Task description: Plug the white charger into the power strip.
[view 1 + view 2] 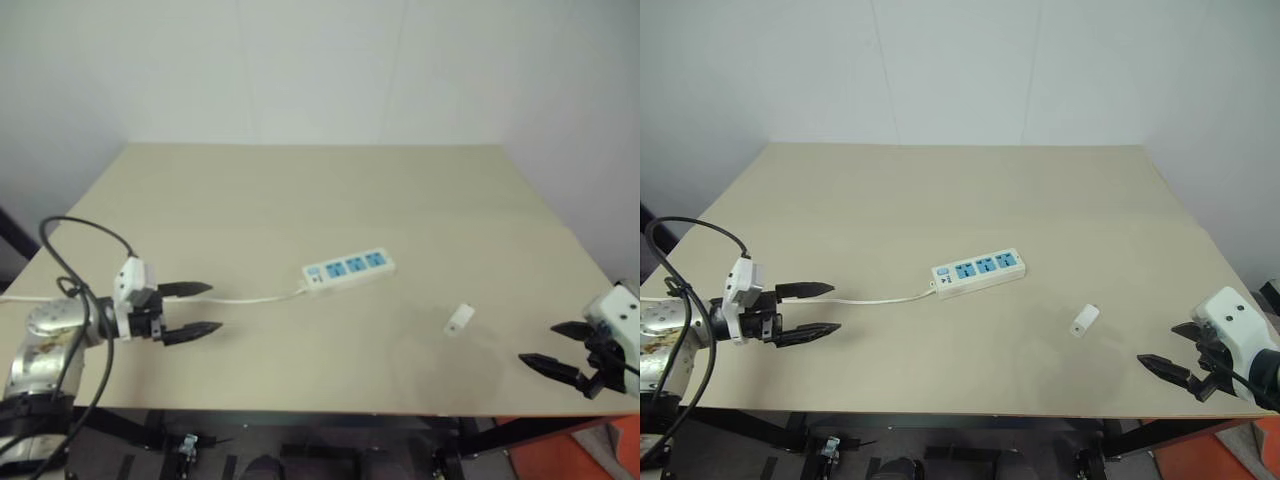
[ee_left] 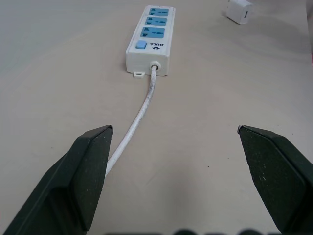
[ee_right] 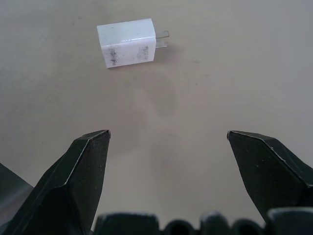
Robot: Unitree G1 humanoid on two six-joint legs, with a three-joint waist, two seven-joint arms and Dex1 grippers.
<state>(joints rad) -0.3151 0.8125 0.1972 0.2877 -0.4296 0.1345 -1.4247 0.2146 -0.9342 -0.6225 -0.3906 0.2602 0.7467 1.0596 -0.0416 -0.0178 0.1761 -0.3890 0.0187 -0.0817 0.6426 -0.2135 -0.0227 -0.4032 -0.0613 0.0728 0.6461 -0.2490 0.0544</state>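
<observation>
- Left gripper (image 1: 203,308): black fingers spread wide, holding nothing, hovering low over the tan wooden surface (image 1: 300,190).
- Right gripper (image 1: 1167,350): black fingers likewise spread wide and empty, near the surface's near edge.
- Small white boxy plastic charger (image 3: 127,42): lying on its side ahead of the right fingers, apart from them, two metal prongs pointing sideways across the line of the fingers.
- Long narrow white power strip with three blue socket faces (image 2: 150,37): lying flat well ahead of the left fingers, switch end nearest them, thin white cord (image 2: 138,119) running back past one left fingertip.
- Risk, grasp: charger small and light; likely to skid or tip if only one fingertip meets it first.
- Risk, orientation: grip across the prongs would leave nothing free to insert; re-gripping then needed.
- Risk, insertion: strip unrestrained on the smooth surface; liable to slide or pivot under the push unless held by the left fingers.
- Risk, cord: close to the left fingers; possible snag dragging the strip.
- Hard to make out: socket slot pattern; faint grey print on the charger unreadable; far end of the cord cut off behind the left arm.
</observation>
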